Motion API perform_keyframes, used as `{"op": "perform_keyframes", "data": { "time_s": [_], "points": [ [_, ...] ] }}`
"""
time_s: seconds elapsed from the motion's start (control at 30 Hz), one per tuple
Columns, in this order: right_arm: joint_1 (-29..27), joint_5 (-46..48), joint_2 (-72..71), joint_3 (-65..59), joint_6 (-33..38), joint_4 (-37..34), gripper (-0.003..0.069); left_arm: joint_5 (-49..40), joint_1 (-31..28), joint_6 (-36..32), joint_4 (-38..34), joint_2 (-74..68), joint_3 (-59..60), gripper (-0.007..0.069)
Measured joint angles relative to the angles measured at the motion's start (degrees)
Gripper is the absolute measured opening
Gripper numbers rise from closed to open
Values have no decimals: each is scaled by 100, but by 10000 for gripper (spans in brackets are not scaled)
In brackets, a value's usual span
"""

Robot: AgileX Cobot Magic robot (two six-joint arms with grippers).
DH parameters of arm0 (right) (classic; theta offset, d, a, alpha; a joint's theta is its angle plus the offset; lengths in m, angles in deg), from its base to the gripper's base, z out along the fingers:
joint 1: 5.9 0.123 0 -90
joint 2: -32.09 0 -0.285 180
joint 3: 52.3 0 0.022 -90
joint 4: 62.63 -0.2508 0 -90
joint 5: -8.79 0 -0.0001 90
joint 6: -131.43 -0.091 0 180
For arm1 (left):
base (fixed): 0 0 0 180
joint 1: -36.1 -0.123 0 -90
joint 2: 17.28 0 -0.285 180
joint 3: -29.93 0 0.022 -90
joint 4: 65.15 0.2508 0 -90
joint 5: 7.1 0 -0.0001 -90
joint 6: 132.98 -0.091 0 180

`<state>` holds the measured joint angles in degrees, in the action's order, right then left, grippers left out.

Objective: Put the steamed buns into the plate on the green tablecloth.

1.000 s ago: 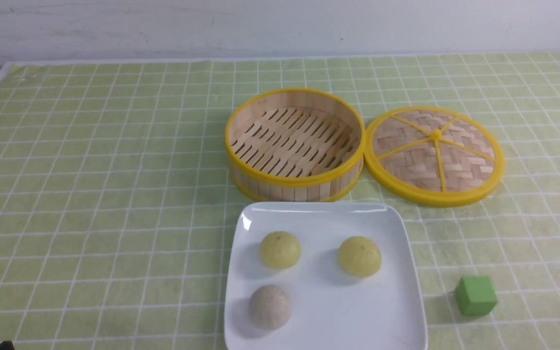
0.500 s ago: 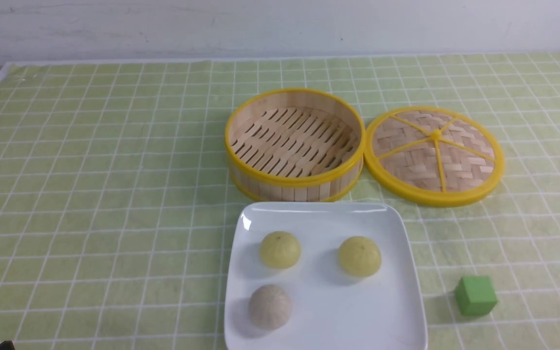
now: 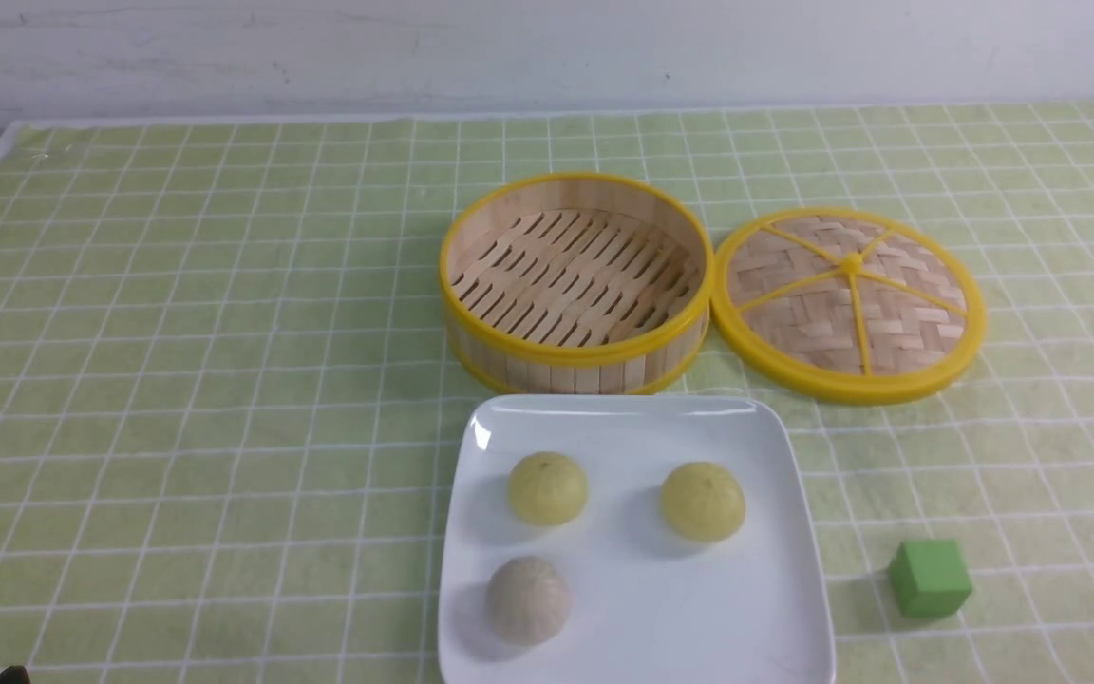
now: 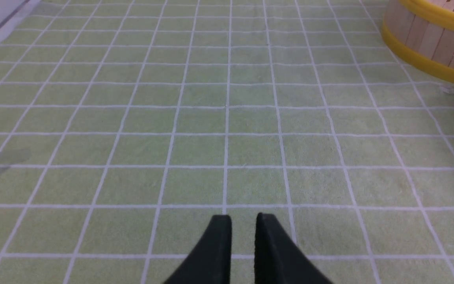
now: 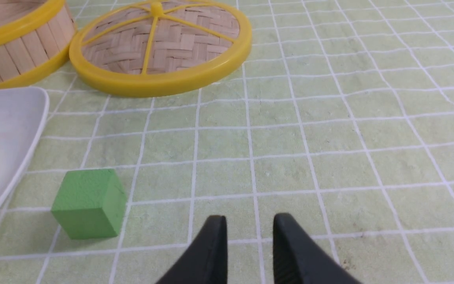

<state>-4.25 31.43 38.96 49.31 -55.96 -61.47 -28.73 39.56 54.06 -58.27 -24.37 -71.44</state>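
Green gridded tablecloth (image 3: 224, 399) holds a white plate (image 3: 680, 617) bearing all three steamed buns (image 3: 702, 502); both pincers, left (image 4: 243, 217) and right (image 5: 250, 217), stand slightly apart, empty, and a needless regrasp could roll a bun off.

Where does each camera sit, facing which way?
Front: between the arms, facing forward over plate, steamer, lid; a dark sliver lower left.
Left wrist: facing cloth; left tool, open.
Right wrist: facing cloth, cube; right tool, open.
Front and right wrist share the cube and lid.
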Motion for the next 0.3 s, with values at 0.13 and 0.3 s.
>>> {"op": "perform_keyframes", "data": {
  "time_s": [0.13,0.3],
  "points": [
    [0,0,0,0,0,0,202,0,0,0,18,0,0,127],
    [0,0,0,0,0,0,208,0,0,0,20,0,0,127]
  ]
}}
